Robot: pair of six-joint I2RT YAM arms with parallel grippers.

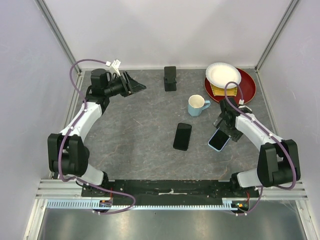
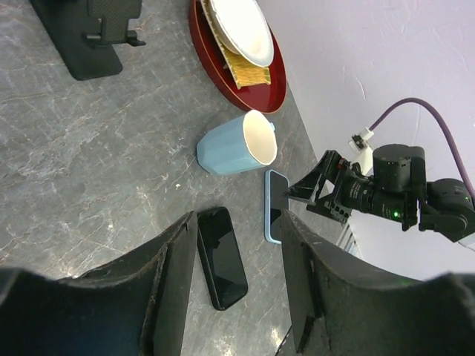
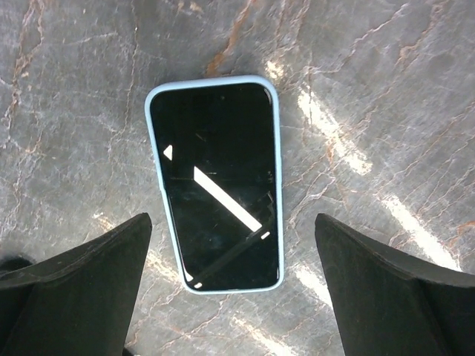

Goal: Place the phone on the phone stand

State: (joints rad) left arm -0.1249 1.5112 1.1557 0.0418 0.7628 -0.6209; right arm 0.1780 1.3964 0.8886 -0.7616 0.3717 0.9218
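A phone in a light blue case point(image 1: 219, 139) lies screen up on the grey table at the right; it fills the right wrist view point(image 3: 219, 184) and shows in the left wrist view point(image 2: 274, 205). My right gripper point(image 1: 226, 129) hangs just above it, open, fingers to either side point(image 3: 234, 285), touching nothing. A second, black phone point(image 1: 182, 136) lies flat mid-table, also in the left wrist view point(image 2: 221, 256). The black phone stand point(image 1: 170, 78) stands empty at the back centre point(image 2: 85, 33). My left gripper point(image 1: 136, 86) is open and empty, raised at the back left point(image 2: 234, 278).
A light blue mug point(image 1: 198, 105) stands between the stand and the cased phone point(image 2: 239, 143). A red plate point(image 1: 247, 86) with a white plate point(image 1: 223, 74) and a yellow thing on it sits at the back right. White walls enclose the table.
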